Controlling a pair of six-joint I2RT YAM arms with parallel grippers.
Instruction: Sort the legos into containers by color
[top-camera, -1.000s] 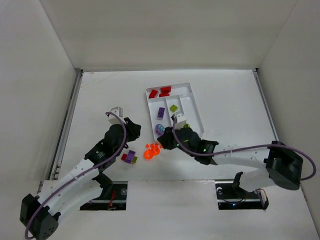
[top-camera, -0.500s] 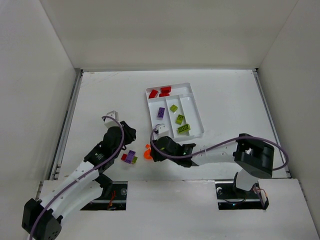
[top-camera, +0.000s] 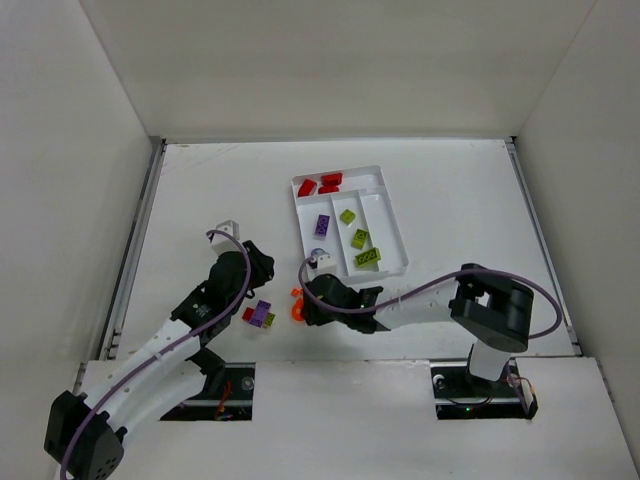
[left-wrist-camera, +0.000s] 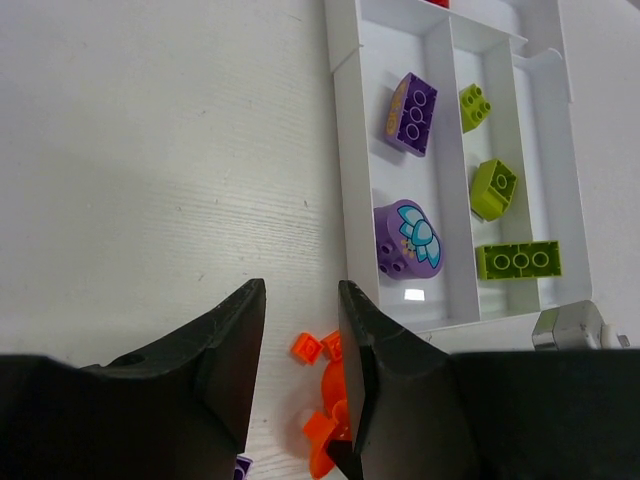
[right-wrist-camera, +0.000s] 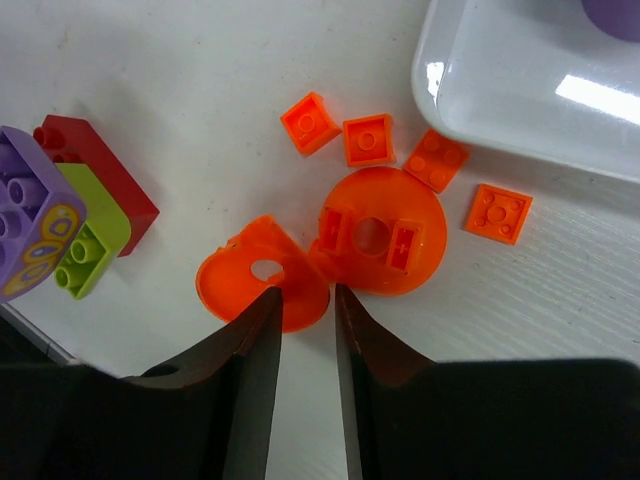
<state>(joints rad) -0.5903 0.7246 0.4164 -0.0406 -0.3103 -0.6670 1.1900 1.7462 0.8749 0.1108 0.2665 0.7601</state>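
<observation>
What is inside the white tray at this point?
Red pieces in the crosswise section, a purple brick and a purple rounded piece in one long section, three lime bricks beside them. From above, the right arm partly covers the tray's near corner.

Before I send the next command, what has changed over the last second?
The right claw swung back from over the tray to the orange pieces on the table, now straddling one's edge; a grip isn't clear. The left claw barely shifted; the loose bricks stayed put.
</observation>
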